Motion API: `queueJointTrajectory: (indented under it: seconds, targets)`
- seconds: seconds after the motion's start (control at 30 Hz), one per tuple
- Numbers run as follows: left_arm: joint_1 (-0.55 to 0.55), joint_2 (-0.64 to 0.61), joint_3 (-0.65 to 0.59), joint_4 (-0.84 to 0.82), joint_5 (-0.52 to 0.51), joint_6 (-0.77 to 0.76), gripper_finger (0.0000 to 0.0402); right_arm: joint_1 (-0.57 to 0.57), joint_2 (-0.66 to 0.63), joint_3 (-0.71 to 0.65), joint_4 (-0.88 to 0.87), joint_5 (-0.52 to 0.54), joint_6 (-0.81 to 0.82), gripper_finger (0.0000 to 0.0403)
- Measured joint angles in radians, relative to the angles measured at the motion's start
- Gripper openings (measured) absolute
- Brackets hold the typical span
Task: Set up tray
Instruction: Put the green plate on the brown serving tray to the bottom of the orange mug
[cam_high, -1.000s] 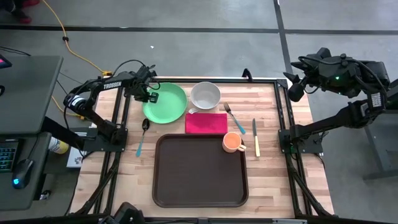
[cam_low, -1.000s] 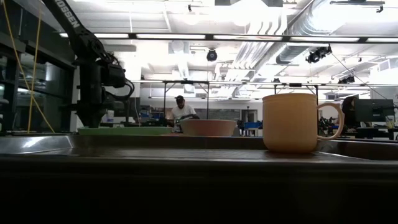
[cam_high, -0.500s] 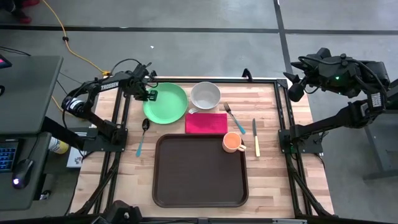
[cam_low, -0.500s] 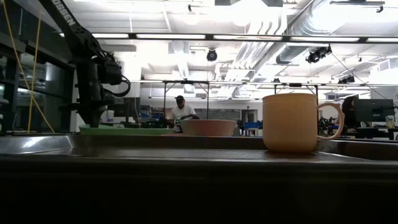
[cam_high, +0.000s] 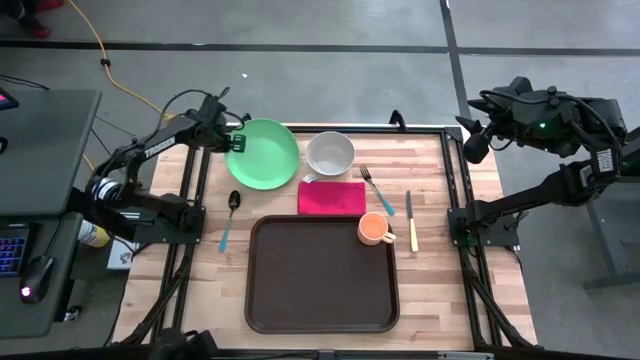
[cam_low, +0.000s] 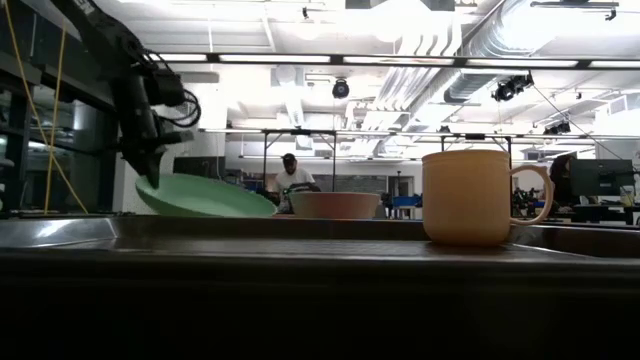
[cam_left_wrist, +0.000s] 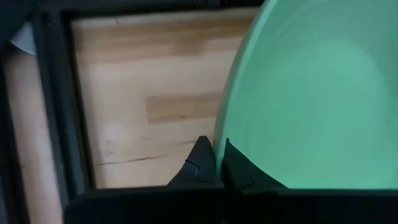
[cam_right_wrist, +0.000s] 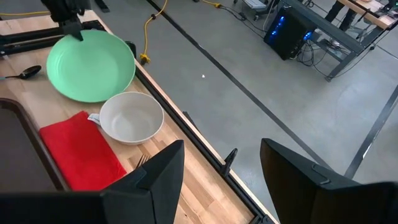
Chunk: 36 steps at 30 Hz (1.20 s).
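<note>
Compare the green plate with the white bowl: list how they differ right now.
The green plate is wide and shallow; the white bowl is narrower and deeper. The plate is tilted, one edge lifted by the left hand; the bowl sits flat and untouched. Both are round, empty, and beyond the tray.

Green plate (cam_right_wrist: 92, 65) gripped at its left rim by the left gripper (cam_right_wrist: 76, 33); white bowl (cam_right_wrist: 130, 117) just beside it; red napkin (cam_right_wrist: 82, 150) laid near both; right gripper (cam_right_wrist: 221, 168) held with fingers apart, off the table edge
</note>
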<state>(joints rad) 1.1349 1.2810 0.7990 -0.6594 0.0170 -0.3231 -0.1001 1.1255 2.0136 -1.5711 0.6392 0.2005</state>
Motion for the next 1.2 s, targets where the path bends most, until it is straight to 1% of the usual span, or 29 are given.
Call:
queueJointTrajectory:
  seconds: [0.23, 0.43, 0.53, 0.67, 0.73, 0.83, 0.9, 0.97, 1.03, 1.07, 1.13, 1.2]
  targets:
    - [-0.002, -0.102, 0.0, -0.002, 0.029, 0.014, 0.0014, 0.0, 0.0, 0.0, 0.0, -0.003, 0.0, 0.0191]
    - [-0.002, -0.236, 0.0, 0.006, 0.017, 0.034, 0.0014, 0.0, 0.0, 0.0, 0.0, -0.029, 0.003, 0.0191]
    - [-0.002, -0.303, 0.019, 0.0, 0.06, 0.069, 0.0014, 0.0, 0.0, 0.0, 0.0, -0.037, 0.005, 0.0191]
    - [-0.003, -0.372, 0.059, -0.033, 0.197, 0.103, 0.0014, 0.0, 0.0, 0.0, 0.0, -0.039, 0.005, 0.0191]
    - [-0.003, -0.396, 0.071, -0.032, 0.302, 0.11, 0.0014, 0.0, 0.0, 0.0, 0.0, -0.038, 0.002, 0.0191]
    - [-0.003, -0.42, 0.08, -0.039, 0.491, 0.115, 0.0014, 0.0, 0.0, 0.0, 0.0, -0.037, 0.0, 0.0191]
    - [-0.004, -0.426, 0.08, -0.083, 0.601, 0.135, 0.0014, 0.0, 0.0, 0.0, 0.0, -0.029, -0.004, 0.0191]
    - [-0.02, -0.426, 0.08, -0.165, 0.673, 0.172, 0.0014, 0.0, 0.0, 0.0, 0.0, -0.017, -0.013, 0.0191]
    - [-0.065, -0.426, 0.08, -0.262, 0.671, 0.208, 0.0014, 0.0, 0.0, 0.0, 0.0, -0.008, -0.022, 0.0191]
    - [-0.096, -0.427, 0.08, -0.314, 0.649, 0.221, 0.0014, 0.0, 0.0, 0.0, 0.0, -0.002, -0.023, 0.0191]
    - [-0.164, -0.426, 0.08, -0.388, 0.584, 0.232, 0.0014, 0.0, 0.0, 0.0, 0.0, 0.004, -0.025, 0.0191]
    - [-0.235, -0.427, 0.08, -0.427, 0.518, 0.218, 0.0014, 0.0, 0.0, 0.0, 0.0, 0.005, -0.024, 0.0191]
